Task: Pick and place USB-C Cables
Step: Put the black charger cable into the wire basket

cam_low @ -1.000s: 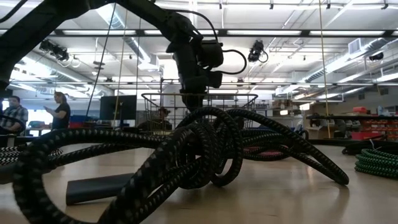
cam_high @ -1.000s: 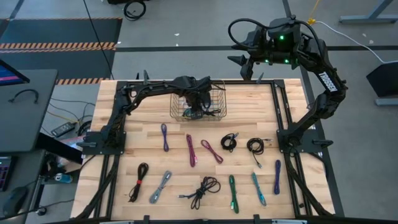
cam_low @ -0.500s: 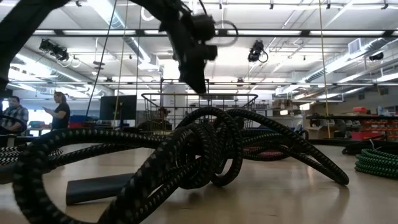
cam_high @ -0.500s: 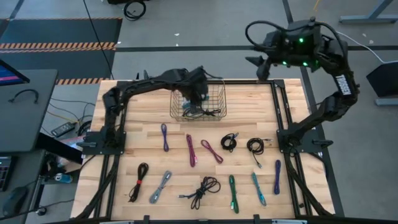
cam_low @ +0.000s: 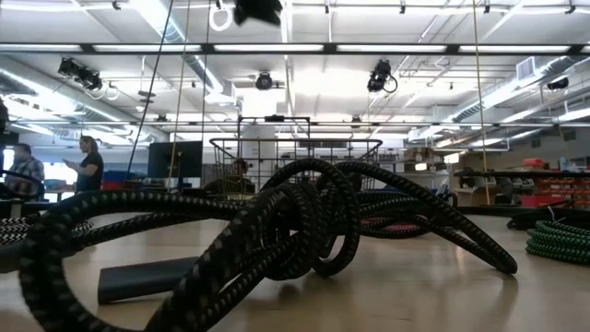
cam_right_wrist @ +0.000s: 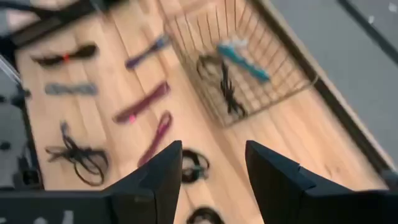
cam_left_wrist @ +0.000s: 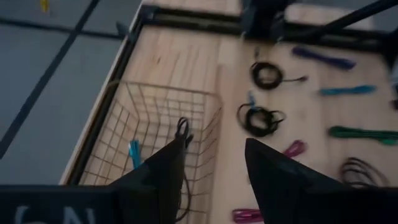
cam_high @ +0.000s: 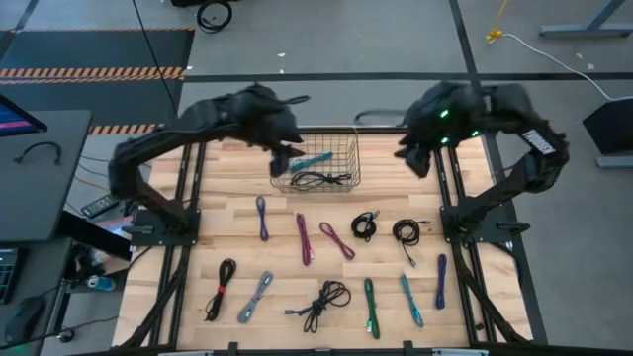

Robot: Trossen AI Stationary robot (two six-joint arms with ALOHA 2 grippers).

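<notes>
A wire basket [cam_high: 316,164] stands near the table's far edge and holds a teal USB-C cable [cam_high: 317,158] and a black one [cam_high: 322,180]. Both also show in the left wrist view, teal cable [cam_left_wrist: 135,154], and in the right wrist view, teal cable [cam_right_wrist: 243,53]. Several more cable bundles lie flat on the wood in front of the basket: purple [cam_high: 262,218], magenta [cam_high: 304,238], black [cam_high: 365,225], green [cam_high: 370,305], grey [cam_high: 255,297]. My left gripper [cam_high: 290,158] hangs open and empty high over the basket's left edge, left gripper [cam_left_wrist: 214,162]. My right gripper [cam_high: 411,158] is open and empty over the far right corner, right gripper [cam_right_wrist: 213,165].
A black braided cable bundle [cam_low: 295,231] fills the front of the low view, with the basket [cam_low: 295,152] behind it and a green bundle [cam_low: 558,242] at the right. Black frame rails [cam_high: 447,198] run along the table's left and right sides. People stand in the room beyond.
My left gripper has risen out of the basket and drawn back toward the table's left; the teal cable now lies in the basket. My right arm has swung from beyond the far edge down and toward the table's far right corner.
</notes>
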